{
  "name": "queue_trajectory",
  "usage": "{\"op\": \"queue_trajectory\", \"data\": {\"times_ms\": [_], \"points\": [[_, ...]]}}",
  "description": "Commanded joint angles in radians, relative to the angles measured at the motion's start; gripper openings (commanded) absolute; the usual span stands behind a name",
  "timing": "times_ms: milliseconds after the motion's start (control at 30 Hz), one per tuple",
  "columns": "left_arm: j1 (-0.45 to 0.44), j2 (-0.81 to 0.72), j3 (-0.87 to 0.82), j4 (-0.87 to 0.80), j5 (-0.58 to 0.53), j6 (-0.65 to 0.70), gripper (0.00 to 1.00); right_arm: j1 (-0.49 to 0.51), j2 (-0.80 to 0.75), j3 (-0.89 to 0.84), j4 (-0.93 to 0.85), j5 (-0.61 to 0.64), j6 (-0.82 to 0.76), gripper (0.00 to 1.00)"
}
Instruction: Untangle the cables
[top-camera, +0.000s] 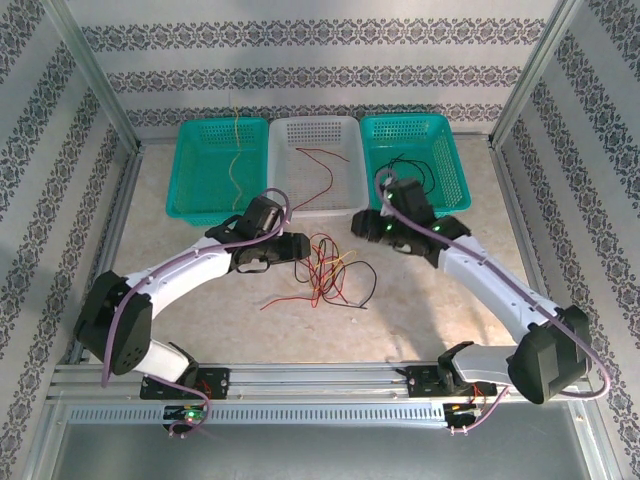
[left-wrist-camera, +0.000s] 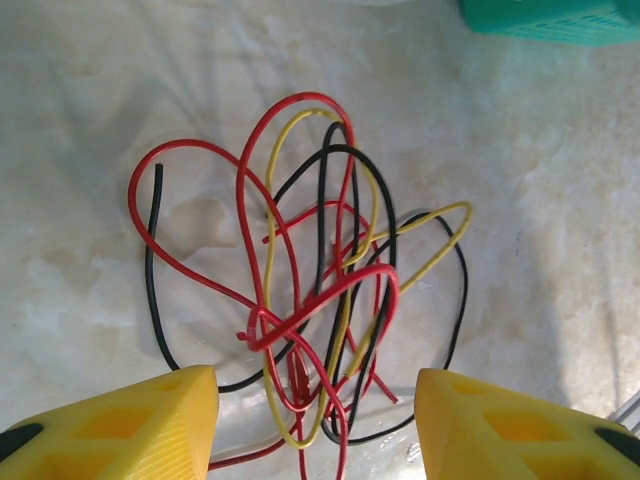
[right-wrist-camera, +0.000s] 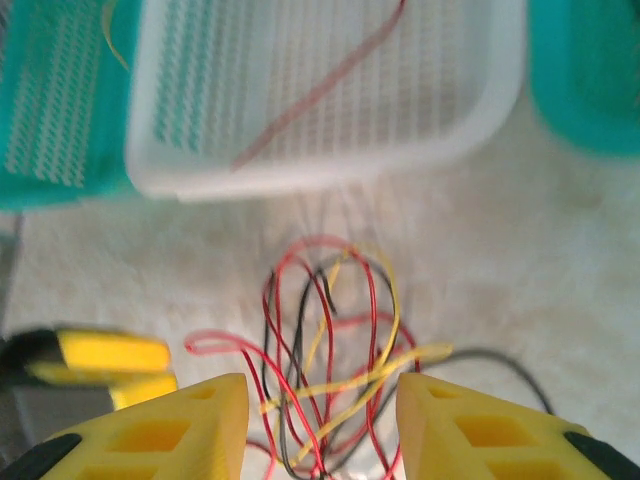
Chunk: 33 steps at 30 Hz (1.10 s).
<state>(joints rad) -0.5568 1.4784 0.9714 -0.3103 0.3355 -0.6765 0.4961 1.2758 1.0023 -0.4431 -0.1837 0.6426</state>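
A tangle of red, yellow and black cables (top-camera: 330, 268) lies on the table in front of the baskets. My left gripper (top-camera: 303, 246) hovers at its left side, open; in the left wrist view the cables (left-wrist-camera: 320, 270) loop between and beyond its spread yellow fingers (left-wrist-camera: 150, 425), untouched by either pad. My right gripper (top-camera: 358, 226) is at the tangle's upper right, also open. The blurred cables (right-wrist-camera: 330, 340) lie on the table well below the right gripper (right-wrist-camera: 320, 395), and the fingers are not closed on them.
Three baskets stand at the back: a teal basket (top-camera: 195, 165) with a yellow wire, a white basket (top-camera: 345, 170) with a red wire, and a teal basket (top-camera: 450, 160) with a black wire. A loose red strand (top-camera: 285, 300) trails toward the front. Metal frame posts flank the table.
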Motion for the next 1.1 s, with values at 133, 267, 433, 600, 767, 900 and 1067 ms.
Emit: {"op": "queue_trajectory", "data": {"times_ms": [133, 267, 433, 600, 767, 900, 1067], "points": [[-0.002, 0.075, 0.067, -0.015, -0.012, 0.036, 0.56, 0.138, 0.067, -0.094, 0.113, 0.076, 0.122, 0.42], [-0.002, 0.099, 0.076, 0.004, -0.002, 0.026, 0.55, 0.168, 0.105, -0.069, 0.124, 0.086, 0.123, 0.42], [-0.002, 0.12, 0.082, 0.008, -0.02, 0.033, 0.45, 0.167, 0.163, -0.012, 0.113, 0.097, 0.117, 0.4], [0.0, 0.118, 0.06, 0.034, -0.023, 0.029, 0.33, 0.164, 0.222, 0.047, 0.113, 0.078, 0.126, 0.39], [0.0, 0.099, 0.054, 0.033, 0.0, 0.03, 0.13, 0.161, 0.255, 0.068, 0.082, 0.1, 0.135, 0.39], [0.0, 0.06, 0.046, 0.004, 0.011, 0.054, 0.03, 0.148, 0.255, 0.044, 0.064, 0.122, 0.165, 0.39], [0.0, 0.004, 0.006, -0.002, 0.042, 0.068, 0.0, 0.126, 0.259, -0.003, 0.084, 0.114, 0.214, 0.4]]}}
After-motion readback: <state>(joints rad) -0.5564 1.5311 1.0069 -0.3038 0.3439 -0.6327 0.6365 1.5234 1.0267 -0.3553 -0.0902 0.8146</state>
